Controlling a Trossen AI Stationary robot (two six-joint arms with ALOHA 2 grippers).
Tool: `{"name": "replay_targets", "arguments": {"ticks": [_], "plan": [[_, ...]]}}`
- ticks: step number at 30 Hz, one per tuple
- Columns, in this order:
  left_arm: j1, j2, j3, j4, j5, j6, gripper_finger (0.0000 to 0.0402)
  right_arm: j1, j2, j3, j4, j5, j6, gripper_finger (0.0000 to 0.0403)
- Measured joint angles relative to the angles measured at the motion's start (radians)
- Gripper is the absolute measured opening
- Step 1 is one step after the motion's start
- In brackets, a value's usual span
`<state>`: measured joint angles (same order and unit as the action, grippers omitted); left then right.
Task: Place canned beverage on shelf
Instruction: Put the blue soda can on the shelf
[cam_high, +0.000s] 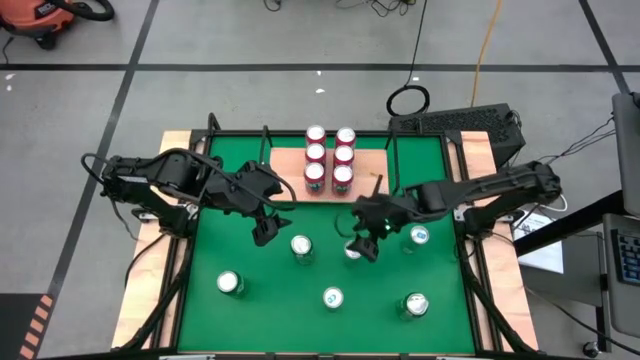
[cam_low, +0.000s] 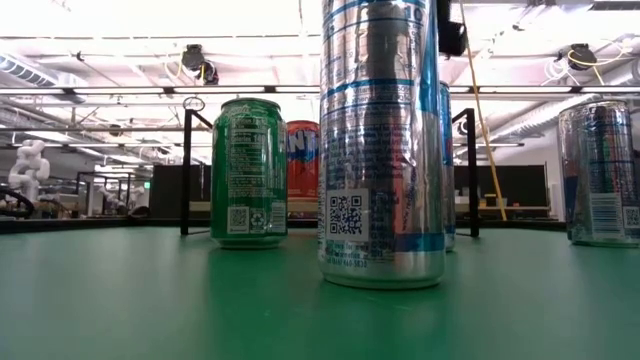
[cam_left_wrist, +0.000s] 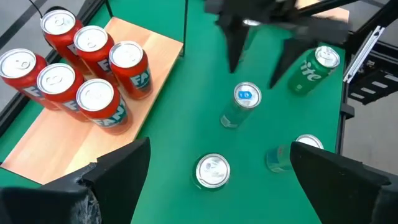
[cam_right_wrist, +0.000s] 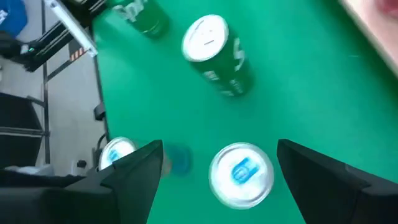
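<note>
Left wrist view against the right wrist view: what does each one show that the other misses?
Only the left wrist view shows the shelf with six red cans standing on it, plus the right gripper seen from outside. Only the right wrist view shows that gripper's open fingers straddling the blue-tabbed silver can from above. Both share that can and the green mat.

orange shop vac (cam_high: 45, 18) on floor, black keyboard (cam_high: 455, 122) right of table, cable loop (cam_high: 408, 100).

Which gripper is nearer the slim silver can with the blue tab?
Right. The right gripper hangs directly over the slim silver can, fingers open; the left gripper waits off to its left.
</note>
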<state>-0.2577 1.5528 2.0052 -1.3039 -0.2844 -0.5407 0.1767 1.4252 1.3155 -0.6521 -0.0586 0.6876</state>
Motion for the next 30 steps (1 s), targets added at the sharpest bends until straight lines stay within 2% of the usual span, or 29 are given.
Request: {"name": "replay_targets", "arguments": {"ticks": [7,15,19,25,30], "plan": [[0.0,0.0,-0.001,0.0,-0.001,-0.014,0.0384,0.094,-0.006,0.0,-0.007,0.037,-0.054,0.0304],[-0.008,0.006,-0.054,0.016,-0.031,-0.11,0.0384,0.12,-0.019,0.0,-0.026,0.031,-0.163,0.0305],[-0.017,0.012,-0.077,0.053,-0.045,-0.182,0.0384,0.12,-0.054,0.0,-0.098,-0.023,-0.231,0.0316],[-0.041,0.02,-0.086,0.102,-0.082,-0.23,0.0384,0.12,-0.131,0.0,-0.196,-0.021,-0.315,0.0342],[-0.063,0.032,-0.086,0.108,-0.095,-0.297,0.0384,0.12,-0.179,0.0,-0.285,-0.021,-0.354,0.0345]]}}
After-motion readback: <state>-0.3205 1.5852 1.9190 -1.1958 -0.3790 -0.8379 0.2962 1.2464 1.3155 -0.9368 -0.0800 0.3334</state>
